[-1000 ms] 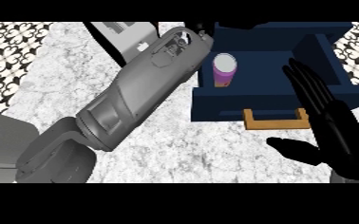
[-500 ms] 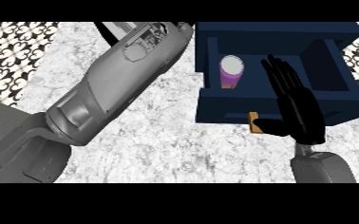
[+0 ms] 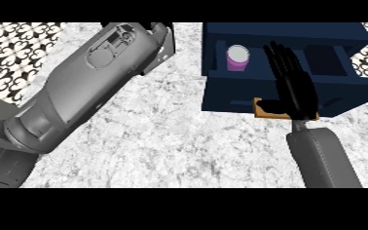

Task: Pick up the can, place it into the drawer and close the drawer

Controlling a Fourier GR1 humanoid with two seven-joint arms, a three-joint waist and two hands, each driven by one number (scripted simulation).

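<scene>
Nearest, the right robot hand is spread flat with straight fingers over the front of the dark blue open drawer, its palm covering part of the tan wooden handle. Just beyond, the purple can with a pale lid stands upright inside the drawer, so placing looks done and only closing remains. Nothing on the speckled grey stone worktop blocks that push. The left forearm crosses the worktop; I cannot tell its hand's state.
</scene>
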